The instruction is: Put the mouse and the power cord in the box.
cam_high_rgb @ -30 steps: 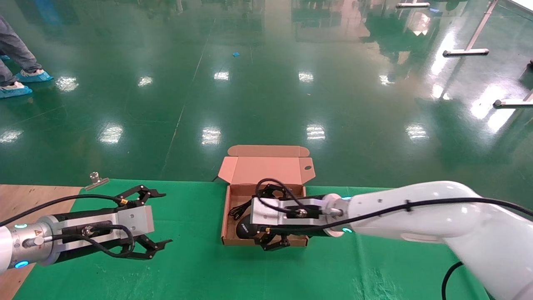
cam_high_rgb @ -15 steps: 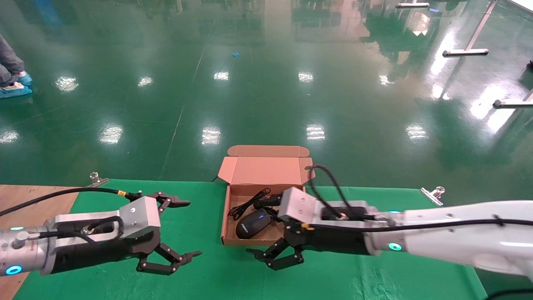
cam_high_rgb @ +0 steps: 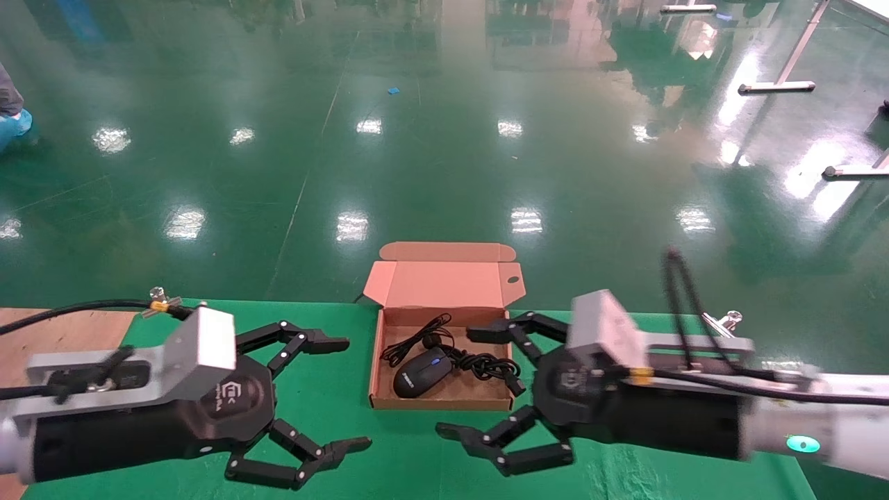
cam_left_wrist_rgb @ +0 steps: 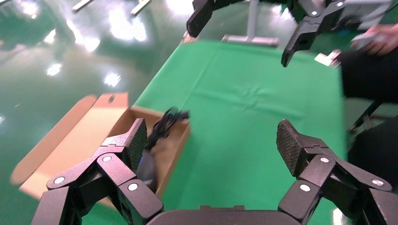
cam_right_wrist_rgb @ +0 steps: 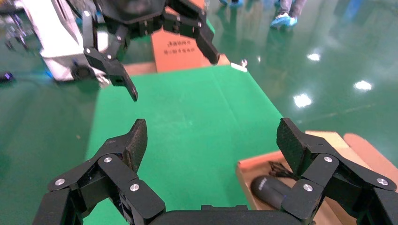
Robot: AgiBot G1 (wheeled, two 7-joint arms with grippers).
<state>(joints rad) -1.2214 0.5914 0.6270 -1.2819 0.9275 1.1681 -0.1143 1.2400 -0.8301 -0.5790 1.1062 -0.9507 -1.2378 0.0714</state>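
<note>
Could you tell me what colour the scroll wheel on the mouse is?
Blue; the mouse itself is black. It shows best in the head view, lying in the box.

- Light: bright and even overhead; I note it mirrored as white patches across the glossy green floor [cam_high_rgb: 444, 139].
- Glare: strongest at the far right of my head view.
- Shadows: soft and short beside the box [cam_high_rgb: 444, 389] on the green cloth [cam_high_rgb: 389, 458].
- Blur: my right gripper [cam_high_rgb: 496, 392] and its arm smear slightly; the left wrist view is soft around the box.
- Focus: my wrist views hold the near fingers sharp; background soft.
</note>
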